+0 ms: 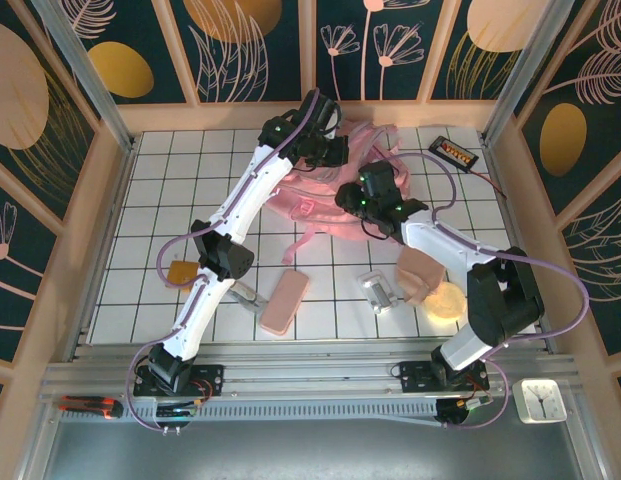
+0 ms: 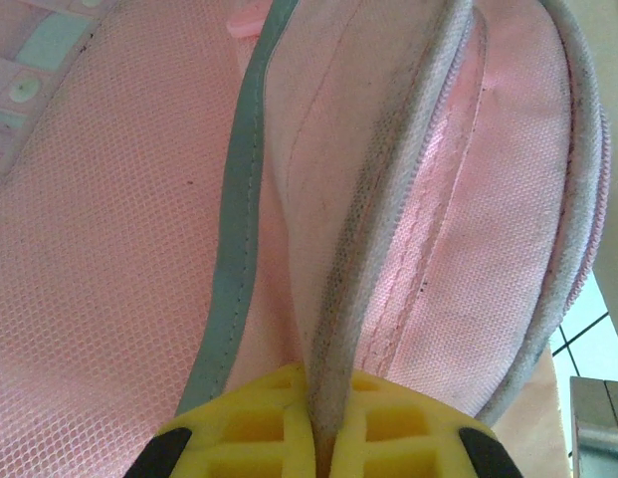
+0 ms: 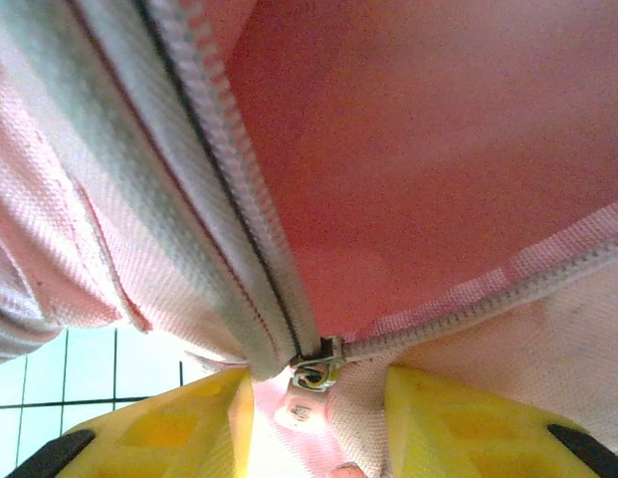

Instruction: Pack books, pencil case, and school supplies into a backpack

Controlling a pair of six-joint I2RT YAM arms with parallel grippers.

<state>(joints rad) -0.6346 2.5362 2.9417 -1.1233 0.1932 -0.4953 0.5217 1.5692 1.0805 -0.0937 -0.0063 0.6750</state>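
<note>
The left gripper (image 2: 321,398) is pressed together on a zip-edged fold of the backpack (image 1: 308,205). The right gripper (image 3: 318,398) stands spread either side of the zip slider (image 3: 316,366), perhaps not touching it. The backpack lies far centre on the table (image 1: 170,200). The pencil case (image 1: 284,303) lies near, well apart.

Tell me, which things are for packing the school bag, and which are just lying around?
For the job:
pink backpack
salmon pencil case
orange-brown pad
silver clip piece

Just lying about:
black slab with orange label, at the table's far right corner
white clock, off the tiles at the near right
</note>
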